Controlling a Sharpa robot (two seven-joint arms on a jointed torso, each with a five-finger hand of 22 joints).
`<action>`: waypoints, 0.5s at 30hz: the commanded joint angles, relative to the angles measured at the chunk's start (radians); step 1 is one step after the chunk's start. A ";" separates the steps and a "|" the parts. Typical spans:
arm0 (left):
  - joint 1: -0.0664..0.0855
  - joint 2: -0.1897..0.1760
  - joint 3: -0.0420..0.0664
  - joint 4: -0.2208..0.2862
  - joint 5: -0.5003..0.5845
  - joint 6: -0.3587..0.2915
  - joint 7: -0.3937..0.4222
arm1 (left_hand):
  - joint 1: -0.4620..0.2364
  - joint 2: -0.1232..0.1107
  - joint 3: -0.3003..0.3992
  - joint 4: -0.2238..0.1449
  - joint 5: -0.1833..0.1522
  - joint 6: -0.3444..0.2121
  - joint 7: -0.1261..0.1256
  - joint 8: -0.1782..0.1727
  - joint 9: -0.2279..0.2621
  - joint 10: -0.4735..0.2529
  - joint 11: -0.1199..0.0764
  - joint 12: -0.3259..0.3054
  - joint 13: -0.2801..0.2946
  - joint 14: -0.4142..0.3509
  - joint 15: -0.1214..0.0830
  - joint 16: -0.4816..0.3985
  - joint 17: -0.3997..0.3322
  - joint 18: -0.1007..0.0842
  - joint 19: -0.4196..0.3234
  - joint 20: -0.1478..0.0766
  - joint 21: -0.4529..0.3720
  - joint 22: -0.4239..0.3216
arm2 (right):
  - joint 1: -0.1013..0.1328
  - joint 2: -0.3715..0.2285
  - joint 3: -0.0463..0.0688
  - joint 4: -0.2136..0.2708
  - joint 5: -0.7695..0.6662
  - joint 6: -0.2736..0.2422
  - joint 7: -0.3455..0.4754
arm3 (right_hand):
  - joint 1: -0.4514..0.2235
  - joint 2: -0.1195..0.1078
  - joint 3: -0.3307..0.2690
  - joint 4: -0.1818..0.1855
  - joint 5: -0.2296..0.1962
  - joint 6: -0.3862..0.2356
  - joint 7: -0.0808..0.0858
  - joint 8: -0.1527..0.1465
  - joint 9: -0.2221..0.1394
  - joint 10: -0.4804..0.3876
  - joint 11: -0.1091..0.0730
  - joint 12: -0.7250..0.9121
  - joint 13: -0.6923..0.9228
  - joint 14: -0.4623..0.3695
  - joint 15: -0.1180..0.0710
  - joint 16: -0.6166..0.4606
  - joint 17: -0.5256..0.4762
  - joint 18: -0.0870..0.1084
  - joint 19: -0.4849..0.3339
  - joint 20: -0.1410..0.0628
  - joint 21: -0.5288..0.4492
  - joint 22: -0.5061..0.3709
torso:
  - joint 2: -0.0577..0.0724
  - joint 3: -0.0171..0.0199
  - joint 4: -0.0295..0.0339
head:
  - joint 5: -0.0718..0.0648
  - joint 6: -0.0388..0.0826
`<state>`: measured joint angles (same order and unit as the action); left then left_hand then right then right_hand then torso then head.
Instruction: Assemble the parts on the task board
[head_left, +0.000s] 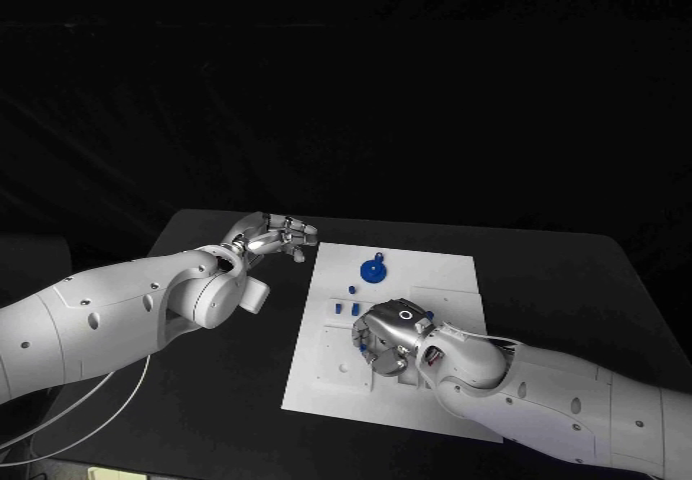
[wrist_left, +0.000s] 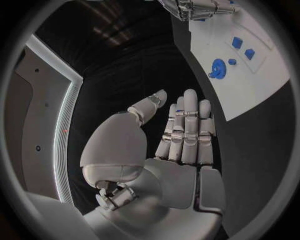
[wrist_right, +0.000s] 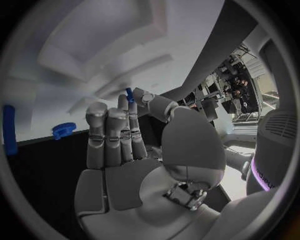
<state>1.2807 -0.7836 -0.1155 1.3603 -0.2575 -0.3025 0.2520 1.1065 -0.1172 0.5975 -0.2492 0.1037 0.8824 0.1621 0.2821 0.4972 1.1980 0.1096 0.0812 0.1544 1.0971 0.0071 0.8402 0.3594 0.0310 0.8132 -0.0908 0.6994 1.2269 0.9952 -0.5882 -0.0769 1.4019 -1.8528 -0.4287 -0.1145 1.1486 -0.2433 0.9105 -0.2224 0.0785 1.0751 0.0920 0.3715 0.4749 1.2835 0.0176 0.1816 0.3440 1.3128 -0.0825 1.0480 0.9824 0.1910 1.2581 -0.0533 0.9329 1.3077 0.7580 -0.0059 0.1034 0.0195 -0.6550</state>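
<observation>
White board: the task board (head_left: 418, 275) lies flat in the middle of the black worktop (head_left: 562, 270).
Blue parts: a round wheel-shaped part (head_left: 372, 269) sits near the board's far edge; several small pieces (head_left: 346, 300) lie just in front of it, toward the middle.
Right hand: the right hand (head_left: 387, 335) is low over the board's centre, beside the small pieces. Its wrist camera shows a small blue peg (wrist_right: 129, 94) pinched between thumb and fingertip, the other fingers upright and together.
Left hand: the left hand (head_left: 274, 235) hangs over bare worktop just off the board's far left corner, fingers slightly bent and close together, holding nothing.
</observation>
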 joint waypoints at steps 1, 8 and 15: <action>0.001 0.000 0.001 0.003 0.006 -0.002 0.010 | -0.005 0.006 -0.005 0.003 -0.001 -0.009 0.002 0.004 -0.001 -0.002 0.003 -0.004 0.000 0.008 -0.002 -0.007 0.001 0.012 0.005 -0.002 -0.005 0.002 | -0.004 0.000 -0.005 0.001 0.001 0.044 0.011 | -0.009 0.006 -0.007 -0.004 0.031 0.002 0.002 -0.004 -0.001 0.050 0.008 -0.004 0.003 -0.003 -0.003 -0.006 0.000 0.071 -0.003 -0.007 0.005 0.017 | 0.000 0.0003 0.0000 | 0.000 -0.001; 0.001 0.000 0.001 0.003 0.006 0.000 0.008 | -0.005 0.006 -0.005 0.003 -0.001 -0.009 0.002 0.004 -0.002 -0.002 0.004 -0.004 0.000 0.009 -0.002 -0.007 0.002 0.012 0.006 -0.002 -0.005 0.002 | -0.004 0.000 -0.007 -0.010 0.032 0.009 0.004 | -0.033 -0.034 -0.026 0.014 0.057 -0.046 0.022 -0.034 -0.012 -0.001 0.028 -0.043 -0.006 0.000 0.015 -0.008 0.000 0.071 -0.002 -0.005 0.003 0.016 | 0.000 0.0002 0.0002 | 0.000 0.000; 0.001 -0.002 0.001 0.002 0.006 0.002 0.004 | -0.007 0.006 -0.006 0.004 -0.002 -0.011 0.003 0.004 -0.002 -0.004 0.004 -0.005 0.000 0.009 -0.001 -0.009 0.003 0.012 0.006 -0.002 -0.006 0.002 | -0.004 -0.003 -0.007 -0.012 0.074 -0.027 0.023 | -0.058 -0.053 -0.093 0.003 0.044 -0.138 0.062 -0.082 -0.033 -0.096 0.063 -0.104 -0.035 -0.005 0.051 -0.009 0.002 0.071 -0.009 -0.004 -0.001 0.016 | 0.000 0.0004 -0.0007 | -0.001 0.000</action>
<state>1.2807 -0.7857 -0.1156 1.3602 -0.2573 -0.3024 0.2505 1.1065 -0.1172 0.5951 -0.2469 0.1037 0.8787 0.1658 0.2829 0.4962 1.1982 0.1095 0.0812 0.1544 1.0971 0.0071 0.8363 0.3610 0.0313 0.8130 -0.0906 0.6997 1.2278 0.9939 -0.5894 -0.0823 1.3922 -1.8125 -0.4413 -0.1059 1.0940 -0.2936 0.8163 -0.2200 0.1240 0.9531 0.1389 0.2901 0.4421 1.1940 0.0807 0.0762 0.3055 1.3049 -0.0346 1.0435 0.9836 0.1802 1.2457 -0.0517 0.9328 1.3075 0.7580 -0.0056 0.1033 0.0192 -0.6547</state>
